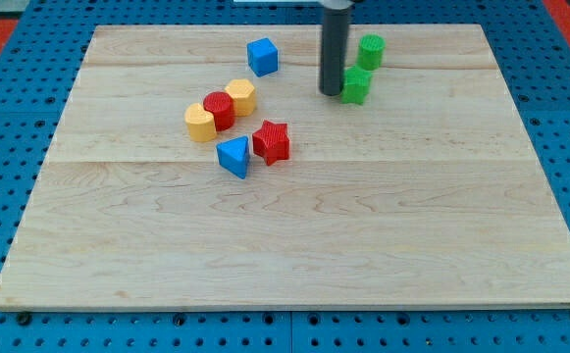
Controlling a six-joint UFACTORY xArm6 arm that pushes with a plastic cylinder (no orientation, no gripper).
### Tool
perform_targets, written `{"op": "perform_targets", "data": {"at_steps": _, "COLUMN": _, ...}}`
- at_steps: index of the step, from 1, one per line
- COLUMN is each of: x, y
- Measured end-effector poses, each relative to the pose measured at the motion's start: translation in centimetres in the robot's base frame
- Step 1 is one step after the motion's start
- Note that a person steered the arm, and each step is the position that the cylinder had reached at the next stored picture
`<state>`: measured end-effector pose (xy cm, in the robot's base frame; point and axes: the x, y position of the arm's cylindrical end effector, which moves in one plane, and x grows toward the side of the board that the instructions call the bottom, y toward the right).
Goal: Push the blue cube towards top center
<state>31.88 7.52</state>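
Blue plastic cube point(262, 56) on far part of pale wooden board point(294, 235), slightly left of centre, standing flat, rotated so one vertical edge faces near side; no long axis to report, sides about equal. Solid mid-blue, top face lighter than the two visible side faces, edges crisp. Count of blocks: eight in all. Blue: two, the cube plus a blue wedge-like block point(233, 156) nearer and a little to the left. Red: two, a red cylinder point(220, 111) and a red star-shaped block point(272, 141), the star just right of the blue wedge and close to touching it. Yellow: two, a yellow hexagonal block point(240, 95) and a second yellow block point(200, 123), flanking the red cylinder in a diagonal row, all three in contact. Green: two, a green cylinder point(370, 51) far right of centre and a green block point(356, 85) just nearer, shape unclear. Dark rod descending from far edge, my tip point(333, 93) on board, touching or just left of the nearer green block, well right of blue cube and apart from it. No fingers on this rig; rod end only. Blue perforated table point(0, 118) surrounding board.
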Motion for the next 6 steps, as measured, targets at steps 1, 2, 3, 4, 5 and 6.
{"op": "perform_targets", "data": {"at_steps": 1, "x": -0.2, "y": 0.0}}
{"op": "perform_targets", "data": {"at_steps": 2, "x": -4.7, "y": -10.1}}
{"op": "perform_targets", "data": {"at_steps": 3, "x": -7.2, "y": -17.3}}
{"op": "perform_targets", "data": {"at_steps": 4, "x": -7.2, "y": -18.3}}
{"op": "perform_targets", "data": {"at_steps": 5, "x": -5.9, "y": -18.1}}
{"op": "perform_targets", "data": {"at_steps": 6, "x": 0.3, "y": -16.6}}
